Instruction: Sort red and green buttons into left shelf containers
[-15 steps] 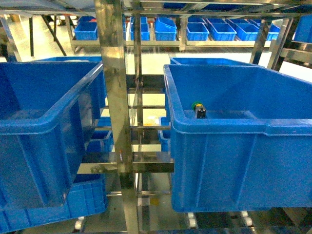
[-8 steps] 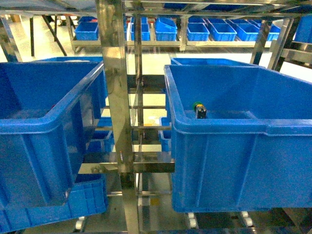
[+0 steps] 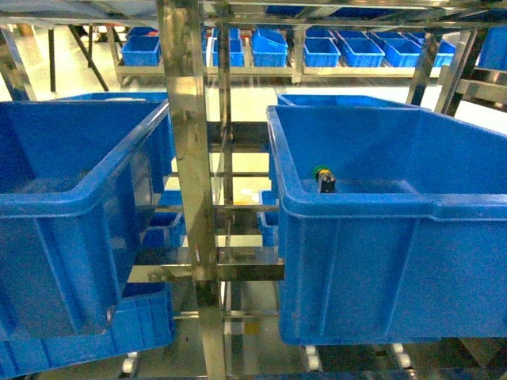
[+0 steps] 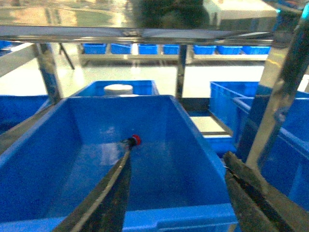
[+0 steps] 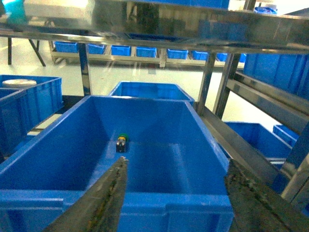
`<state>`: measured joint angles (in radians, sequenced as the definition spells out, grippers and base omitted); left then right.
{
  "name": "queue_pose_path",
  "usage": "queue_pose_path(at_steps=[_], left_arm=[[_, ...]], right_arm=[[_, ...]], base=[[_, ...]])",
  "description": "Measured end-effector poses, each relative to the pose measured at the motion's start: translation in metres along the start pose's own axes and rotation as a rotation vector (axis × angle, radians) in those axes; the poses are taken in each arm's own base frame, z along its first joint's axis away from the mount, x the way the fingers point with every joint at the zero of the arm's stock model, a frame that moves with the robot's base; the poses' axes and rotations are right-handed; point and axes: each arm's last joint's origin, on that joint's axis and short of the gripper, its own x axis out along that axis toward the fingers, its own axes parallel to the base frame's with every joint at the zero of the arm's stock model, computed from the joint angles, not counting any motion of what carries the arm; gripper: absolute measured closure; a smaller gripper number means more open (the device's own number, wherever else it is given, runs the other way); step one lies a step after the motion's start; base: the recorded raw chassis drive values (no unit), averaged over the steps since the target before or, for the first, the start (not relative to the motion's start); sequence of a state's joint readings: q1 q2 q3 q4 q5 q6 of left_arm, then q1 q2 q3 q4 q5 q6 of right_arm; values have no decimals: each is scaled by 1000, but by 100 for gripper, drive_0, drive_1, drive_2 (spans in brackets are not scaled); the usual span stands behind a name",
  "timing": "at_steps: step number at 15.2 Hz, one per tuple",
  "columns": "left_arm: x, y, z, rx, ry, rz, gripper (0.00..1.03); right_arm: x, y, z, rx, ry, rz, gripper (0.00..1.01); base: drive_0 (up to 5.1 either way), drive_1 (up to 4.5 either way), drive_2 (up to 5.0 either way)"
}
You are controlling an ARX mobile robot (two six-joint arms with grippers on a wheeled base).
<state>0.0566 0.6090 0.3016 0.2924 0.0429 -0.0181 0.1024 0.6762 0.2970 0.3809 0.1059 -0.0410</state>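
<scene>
Two large blue containers stand side by side on the steel shelf: the left one [image 3: 71,206] and the right one [image 3: 380,214]. A green-capped button [image 3: 322,179] lies on the floor of the right container, also seen from the right wrist [image 5: 122,141]. A red-capped button [image 4: 135,140] lies on the floor of the left container [image 4: 159,215]. My left gripper [image 4: 178,151] hangs open and empty above that container's near rim. My right gripper [image 5: 176,164] is open and empty over the near rim of the right container [image 5: 159,200]. Neither gripper shows in the head view.
A steel shelf post [image 3: 186,158] stands between the two containers, with a shelf beam [image 4: 135,34] overhead. More blue bins sit behind and below [image 3: 142,317]; one holds a white round lid [image 4: 118,89]. Small blue trays [image 3: 341,49] line a far rack.
The head view shifts by only a few pixels; the green button and both containers stay where they were.
</scene>
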Motion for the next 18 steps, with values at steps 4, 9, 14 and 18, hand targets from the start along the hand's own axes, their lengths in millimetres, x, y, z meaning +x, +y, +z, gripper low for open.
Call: queue_pose_path(at_steps=[4,9,14,18], left_arm=[[-11,-7,-20,4,-12,-16,85],[-25,-6,-43,5,-16,-13,101],[-35,-6,-58,5,-12,-13,101],[-41,-5,-66,5,-26,-11,101]], right_arm=[[-13,-13,-23,24,6,-8,81],[-29,-12,-44,27,7,4,99],[-41,-11,-56,27,1,3,99],[-48,-11,-64,28,-12,3,99]], base=[[0,0,0],[0,0,0],[0,0,0],[0,0,0]])
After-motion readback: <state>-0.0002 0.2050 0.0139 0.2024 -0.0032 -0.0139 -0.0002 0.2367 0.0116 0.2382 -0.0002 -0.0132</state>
